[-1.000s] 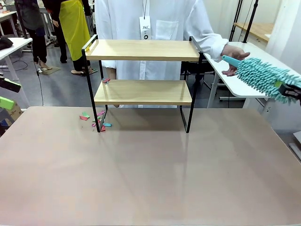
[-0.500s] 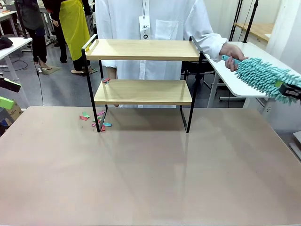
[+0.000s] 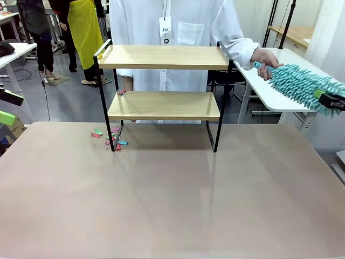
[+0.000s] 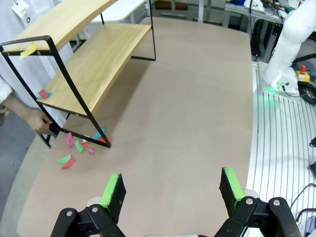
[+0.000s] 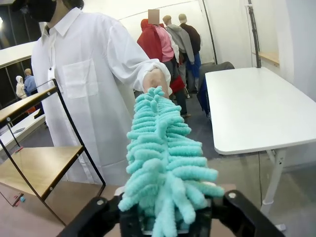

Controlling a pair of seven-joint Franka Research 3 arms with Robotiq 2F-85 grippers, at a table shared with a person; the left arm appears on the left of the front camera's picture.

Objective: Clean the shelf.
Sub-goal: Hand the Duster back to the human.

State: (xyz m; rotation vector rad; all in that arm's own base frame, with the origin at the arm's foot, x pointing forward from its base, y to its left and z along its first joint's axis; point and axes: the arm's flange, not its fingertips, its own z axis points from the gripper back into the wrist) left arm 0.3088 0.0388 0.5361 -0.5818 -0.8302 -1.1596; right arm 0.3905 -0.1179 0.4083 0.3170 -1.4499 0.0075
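Observation:
The shelf (image 3: 161,56), two light wood boards in a black frame, stands at the table's far side; it also shows as the rack (image 4: 94,64) and at the left as the frame (image 5: 34,168). A teal fluffy duster (image 3: 299,85) lies between the wide-apart jaws of my right gripper (image 3: 333,101) at the right edge. The person's hand (image 3: 265,57) grips its handle. In the right wrist view the duster (image 5: 165,163) runs from my gripper (image 5: 165,217) to that hand (image 5: 155,80). My left gripper (image 4: 170,190) is open and holds nothing, at the left edge (image 3: 6,108).
Coloured paper scraps (image 3: 110,137) lie on the tan table (image 3: 172,205) by the shelf's left front leg. A few scraps sit on the lower board. A white side table (image 3: 280,81) stands at the right. The person's other hand (image 4: 34,118) is by the shelf's foot.
The person's hand has closed on the duster's handle. The duster has risen slightly, and my right gripper's jaws have spread apart around it. The left arm has not moved.

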